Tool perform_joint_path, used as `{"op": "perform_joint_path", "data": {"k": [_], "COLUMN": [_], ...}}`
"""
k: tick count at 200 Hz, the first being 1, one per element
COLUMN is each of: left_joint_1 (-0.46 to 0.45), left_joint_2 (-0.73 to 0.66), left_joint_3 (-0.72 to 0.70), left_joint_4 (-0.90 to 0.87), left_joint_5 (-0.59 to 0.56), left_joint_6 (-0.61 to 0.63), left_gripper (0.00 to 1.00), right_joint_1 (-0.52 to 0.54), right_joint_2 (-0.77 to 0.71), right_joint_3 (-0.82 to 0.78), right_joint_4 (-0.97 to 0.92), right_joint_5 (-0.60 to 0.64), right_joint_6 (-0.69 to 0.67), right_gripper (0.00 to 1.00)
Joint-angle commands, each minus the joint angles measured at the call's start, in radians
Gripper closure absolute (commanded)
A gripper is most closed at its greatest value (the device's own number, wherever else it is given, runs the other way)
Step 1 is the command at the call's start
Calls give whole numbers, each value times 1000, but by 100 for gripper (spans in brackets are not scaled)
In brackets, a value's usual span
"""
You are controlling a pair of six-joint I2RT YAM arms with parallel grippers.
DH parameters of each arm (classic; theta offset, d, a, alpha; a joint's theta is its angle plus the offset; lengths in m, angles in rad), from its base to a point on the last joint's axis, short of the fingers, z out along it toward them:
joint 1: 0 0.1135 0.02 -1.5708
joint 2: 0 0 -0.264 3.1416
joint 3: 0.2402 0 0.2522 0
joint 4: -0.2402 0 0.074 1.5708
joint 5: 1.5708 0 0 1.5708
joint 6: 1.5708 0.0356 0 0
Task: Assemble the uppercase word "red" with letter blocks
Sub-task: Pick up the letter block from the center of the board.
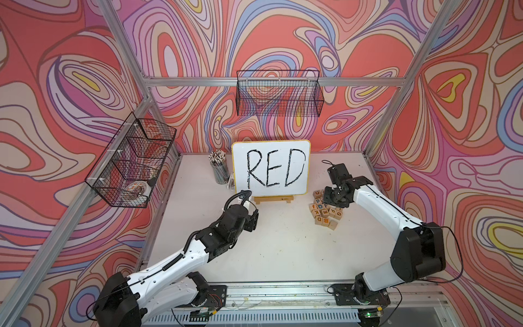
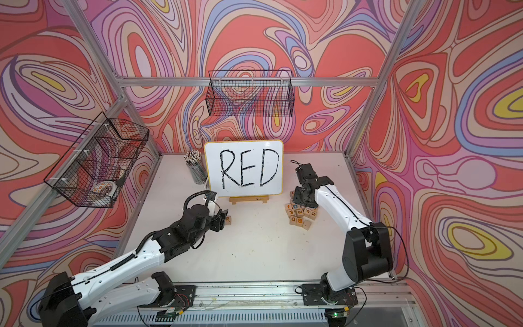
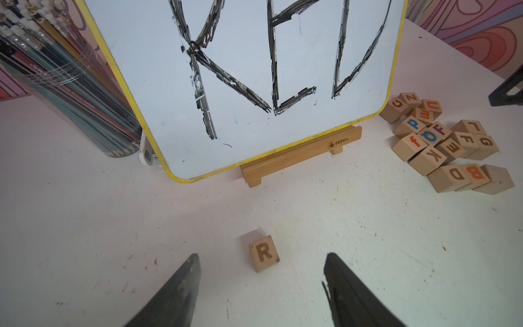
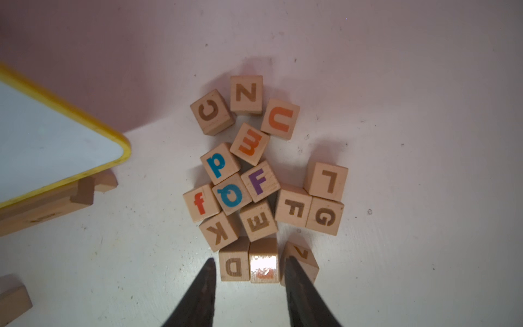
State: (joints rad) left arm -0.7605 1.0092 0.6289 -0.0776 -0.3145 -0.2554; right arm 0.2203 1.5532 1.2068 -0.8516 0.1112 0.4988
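step: R set, D pick likely | left pincer (image 3: pixel 261 254) spread, R block (image 3: pixel 264 252) loose on the table, beyond and below the tips | right pincer (image 4: pixel 250 259) part open high above D block (image 4: pixel 234 264) and its neighbours, E block (image 4: pixel 258 220) just beyond | next: single out D

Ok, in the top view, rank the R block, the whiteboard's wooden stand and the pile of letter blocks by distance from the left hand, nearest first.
1. R block: beyond and below the left hand's fingertips, on its right.
2. Wooden stand: a little farther back, under the whiteboard.
3. Pile of letter blocks: farthest, over on the robot's right side.
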Motion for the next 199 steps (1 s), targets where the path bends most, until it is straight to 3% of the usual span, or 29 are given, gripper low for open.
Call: {"op": "perform_joint_path", "data": {"k": [1,44,130,199], "left_joint_1": [-6,-7,-5,-5], "left_joint_2": [-36,-99,-97,-97], "left_joint_3": [-2,-41,-61,-59], "left_joint_4": [21,-4,13,-9], "left_joint_5": [-1,-60,-52,-63], "left_joint_6": [-14,10,-1,-2], "left_gripper": [28,27,26,26], "right_joint_1": [-28,-32,-30,-30], "right_joint_2": [40,65,106,162], "right_joint_3": [19,6,-77,-75], "right_joint_4": [62,40,56,76], "right_joint_5": [-27,-42,-101,-111], "right_joint_6": [0,-15,-75,-117], "right_gripper": [58,59,63,56]}}
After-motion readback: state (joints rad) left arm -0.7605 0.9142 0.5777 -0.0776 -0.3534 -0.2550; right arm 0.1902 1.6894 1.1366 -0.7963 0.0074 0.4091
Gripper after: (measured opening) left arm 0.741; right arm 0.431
